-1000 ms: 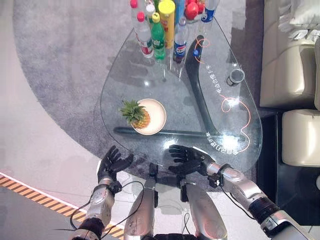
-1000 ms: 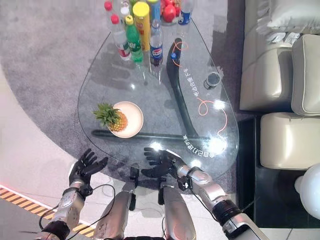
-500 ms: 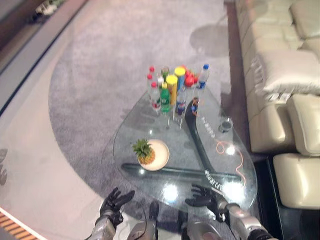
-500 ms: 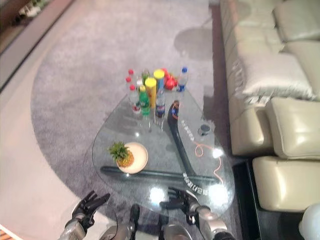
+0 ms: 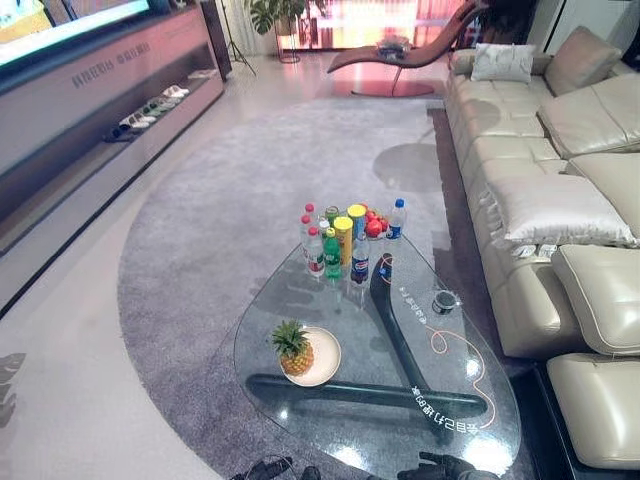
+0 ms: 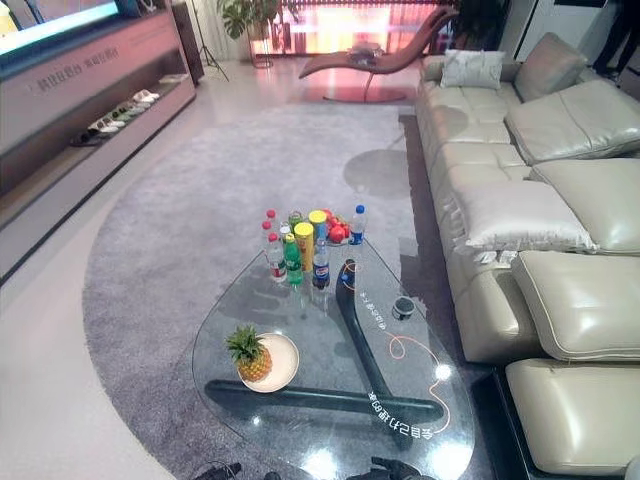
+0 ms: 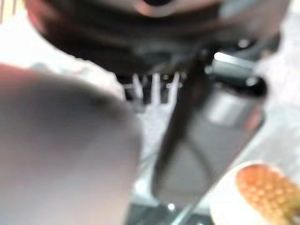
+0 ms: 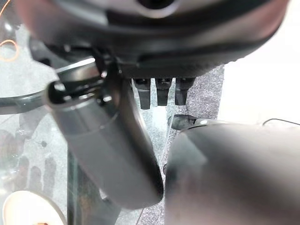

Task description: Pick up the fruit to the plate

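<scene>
You look down on a wide grey rug in a living room, with a long cream leather sofa running along its right side. On the rug stands a rounded, triangular clear glass table with a dark frame beneath the glass.

At the far corner of the table a cluster of upright plastic bottles stands packed together: clear ones with red caps, a green one, a tall yellow one, a dark cola bottle and a blue-capped one, with some red fruit among them. Near the table's right edge sits a small dark round cup, and a thin orange printed line curls across the glass towards the near right corner.

Towards the table's left edge lies a round cream plate. The small golden pineapple with a green leafy crown already stands on the left part of that plate, upright.

Your left hand shows just beyond the near edge of the table, low and to the left, with its dark fingers spread and nothing in them. Your right hand shows at the near right corner, fingers straight and loose, also empty. The right wrist view shows that hand's thumb standing free over the glass.
</scene>
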